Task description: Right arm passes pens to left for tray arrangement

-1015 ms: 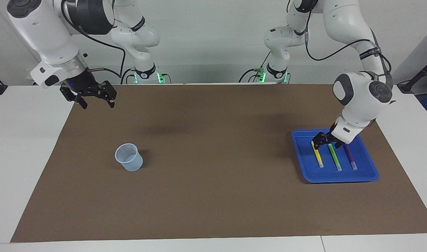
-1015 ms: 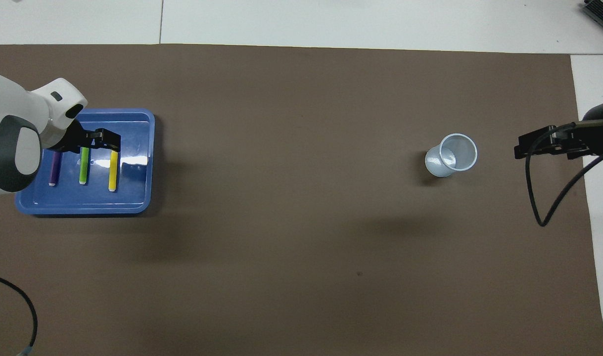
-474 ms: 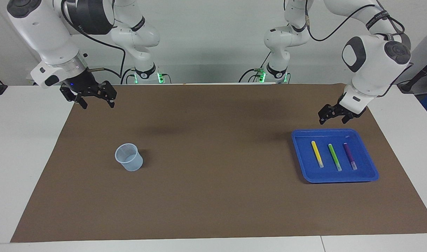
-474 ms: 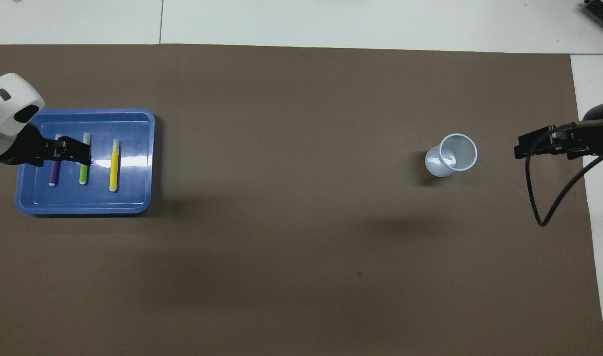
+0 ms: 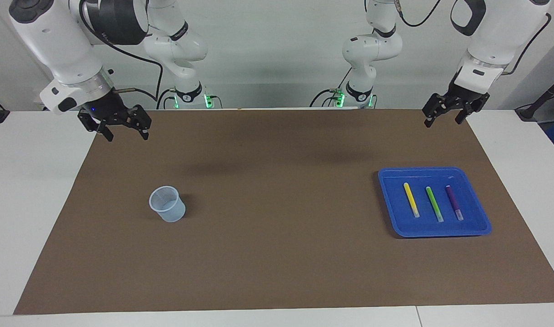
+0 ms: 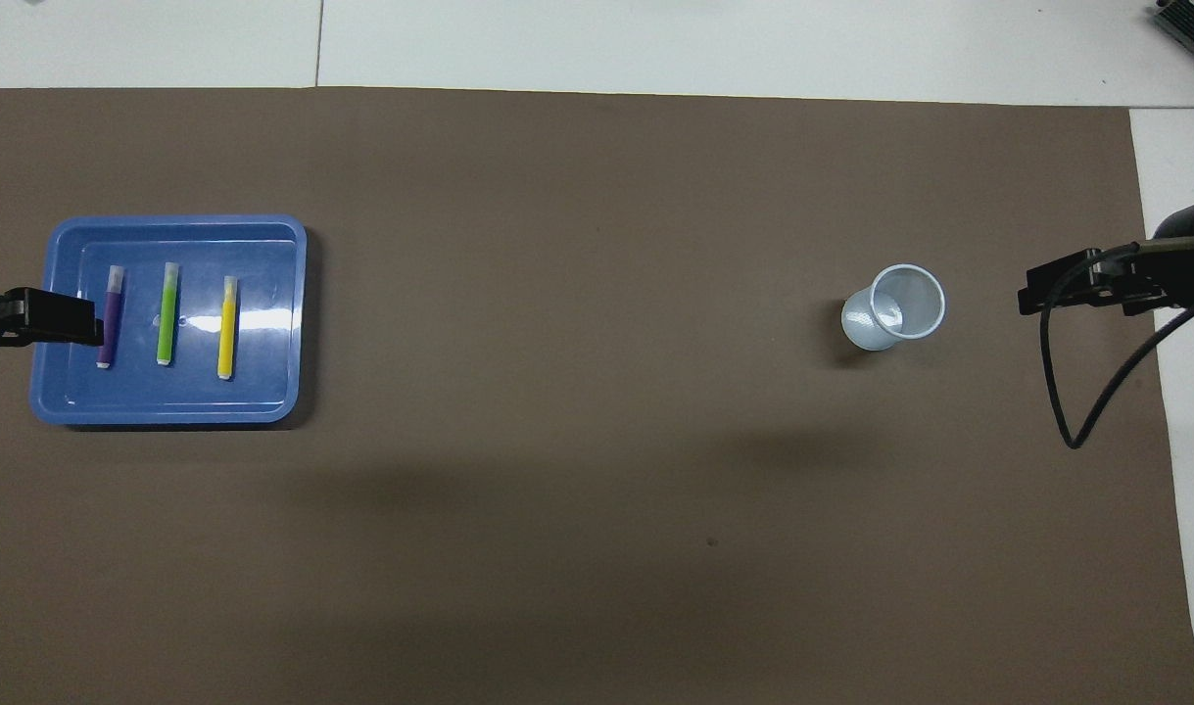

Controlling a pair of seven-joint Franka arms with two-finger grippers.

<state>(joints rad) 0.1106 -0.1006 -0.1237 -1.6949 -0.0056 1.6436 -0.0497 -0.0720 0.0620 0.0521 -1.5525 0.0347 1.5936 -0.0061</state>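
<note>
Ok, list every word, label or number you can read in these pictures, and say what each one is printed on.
None can be read.
Right arm's black strap: pale lettering, too blurred to read.
Rings at the two arm bases: small marks, too small to read.
Tray, pens and cup: no print visible.

pens [image 5: 433, 203] x3 (1 yel, 1 grn, 1 purp) | tray [image 5: 479, 229] x1 | cup [image 5: 167, 204] x1 | arms x2

Blue tray [image 5: 481, 227], yellow pen [image 5: 411, 199], green pen [image 5: 434, 204], purple pen [image 5: 453, 202], brown mat [image 5: 277, 254]
</note>
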